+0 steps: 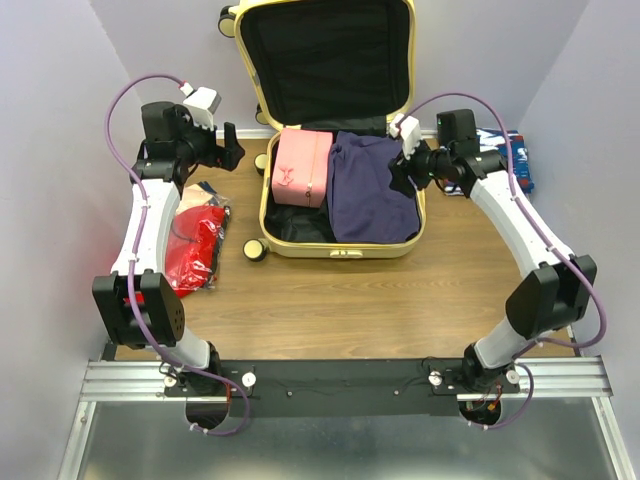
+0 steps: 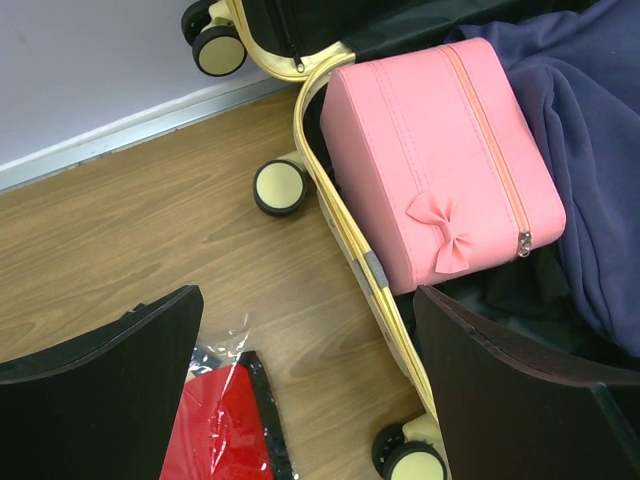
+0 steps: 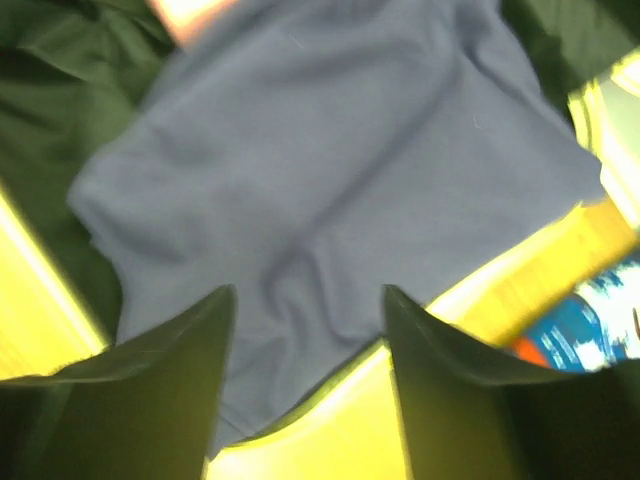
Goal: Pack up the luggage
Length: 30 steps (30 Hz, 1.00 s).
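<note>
- Far left, a red packet (image 1: pixel 197 248) in clear wrap lies on the worktop (image 1: pixel 350 300) beside the luggage. It is not yet packed, so I'd count it as work left.
- The left jaws hang above the gap between that packet and the case, spread wide with nothing between them. The left wrist view shows bare wood and the yellow rim under them.
- Centre stage is the luggage (image 1: pixel 335 251), flat on the worktop toward the back. Its lid is thrown open and stands up against the far wall, with the black lining showing.
- In the back-left corner of the lower half sits a pink pouch (image 1: pixel 300 168) with a little bow, tight against the rim. That one is in.
- Touching it on the right, a navy garment (image 1: pixel 372 190) fills most of the right side, loosely folded. Also in, though it could lie flatter.
- The right jaws hover at the case's right rim over the garment's edge, parted and holding nothing.
- Far right, a blue packet (image 1: pixel 518 165) waits on the worktop, outside the case.
- My call: roughly halfway, with two items loaded, two outside and the lid unzipped.
- There's no readable writing. The blue packet has white marks, but they're too small and blurred to make out.
</note>
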### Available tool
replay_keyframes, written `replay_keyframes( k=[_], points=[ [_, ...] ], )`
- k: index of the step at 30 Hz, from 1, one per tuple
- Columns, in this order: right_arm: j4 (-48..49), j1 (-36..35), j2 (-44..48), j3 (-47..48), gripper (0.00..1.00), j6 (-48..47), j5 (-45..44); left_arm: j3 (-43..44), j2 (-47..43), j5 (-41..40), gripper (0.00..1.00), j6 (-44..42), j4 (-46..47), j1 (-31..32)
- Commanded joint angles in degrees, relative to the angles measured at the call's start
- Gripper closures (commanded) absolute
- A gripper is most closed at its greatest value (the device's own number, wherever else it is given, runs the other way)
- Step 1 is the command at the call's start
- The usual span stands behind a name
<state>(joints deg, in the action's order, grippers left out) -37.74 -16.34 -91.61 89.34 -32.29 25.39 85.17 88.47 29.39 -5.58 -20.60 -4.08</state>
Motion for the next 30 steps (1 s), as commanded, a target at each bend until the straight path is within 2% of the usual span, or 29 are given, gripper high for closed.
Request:
replay_keyframes(
  k=[1, 4, 6, 9, 16, 22, 27, 30],
  points=[
    [-2.6, 2.5, -0.1, -2.3, 0.43, -8.6, -2.3, -0.1, -2.2, 0.5, 0.04, -0.1, 0.6, -0.3],
    [-6.6, 2.6, 2.7, -6.1, 0.5, -14.3, -0.3, -1.2, -2.8, 0.4, 0.04, -0.2, 1.1, -0.4],
    [-8.0, 2.6, 3.5, -8.2, 0.5, -16.0, 1.9, -1.6, -2.9, 0.5, 0.04, -0.3, 1.3, -0.4],
    [-8.8, 2.5, 3.6, -10.2, 0.53, -15.5, 4.0, -2.0, -2.4, 0.1, 0.04, -0.3, 1.2, -0.3],
    [-11.1, 1.7, -1.4, -13.0, 0.57, -18.0, 2.6, -1.8, -2.2, 0.1, 0.04, -0.6, 0.6, -0.4],
    [-9.6, 1.1, -11.1, -11.7, 0.59, -20.0, -1.5, -1.8, -1.4, -0.2, 0.04, -0.7, 0.3, -0.3],
    [-6.3, 0.3, -15.5, -8.3, 0.57, -16.7, -2.8, -0.9, -0.3, -0.3, 0.03, -0.6, 0.1, -0.4],
    [-6.5, 0.4, -12.2, -6.6, 0.5, -15.6, -2.0, -0.2, -0.1, -0.4, 0.04, -0.7, -0.3, -0.4]
  ],
)
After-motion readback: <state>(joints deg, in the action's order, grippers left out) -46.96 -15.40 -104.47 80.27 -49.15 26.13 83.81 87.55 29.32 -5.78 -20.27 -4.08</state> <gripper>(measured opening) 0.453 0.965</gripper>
